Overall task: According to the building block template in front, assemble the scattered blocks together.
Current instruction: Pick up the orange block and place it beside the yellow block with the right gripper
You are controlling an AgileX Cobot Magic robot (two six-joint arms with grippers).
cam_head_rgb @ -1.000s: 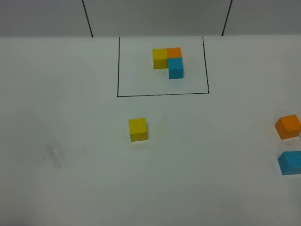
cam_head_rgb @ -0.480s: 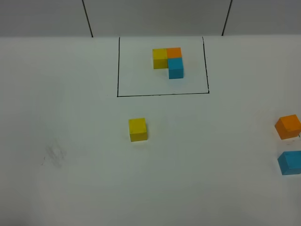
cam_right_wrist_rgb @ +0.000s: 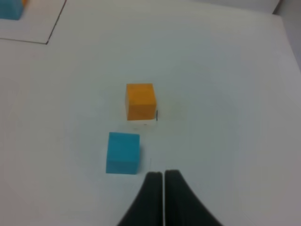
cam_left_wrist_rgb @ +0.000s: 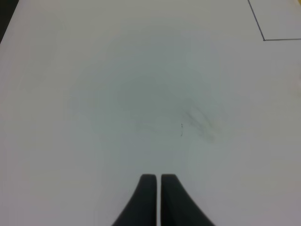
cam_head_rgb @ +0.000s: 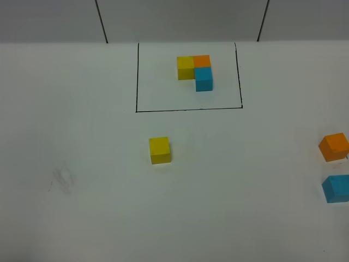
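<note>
The template [cam_head_rgb: 195, 71] is a joined yellow, orange and blue L inside a black-outlined rectangle [cam_head_rgb: 188, 109] at the back of the white table. A loose yellow cube [cam_head_rgb: 160, 150] sits in front of the rectangle. A loose orange cube [cam_head_rgb: 334, 146] and a loose light blue cube [cam_head_rgb: 336, 189] sit at the far right edge. The right wrist view shows the orange cube [cam_right_wrist_rgb: 140, 100] and blue cube [cam_right_wrist_rgb: 122, 152] just ahead of my shut, empty right gripper [cam_right_wrist_rgb: 163, 176]. My left gripper [cam_left_wrist_rgb: 159, 179] is shut and empty over bare table. Neither gripper shows in the exterior view.
A faint smudge [cam_head_rgb: 62, 179] marks the table at the left; it also shows in the left wrist view [cam_left_wrist_rgb: 200, 123]. A corner of the black rectangle [cam_left_wrist_rgb: 263, 28] shows in the left wrist view. The table's back edge meets a grey wall [cam_head_rgb: 180, 19].
</note>
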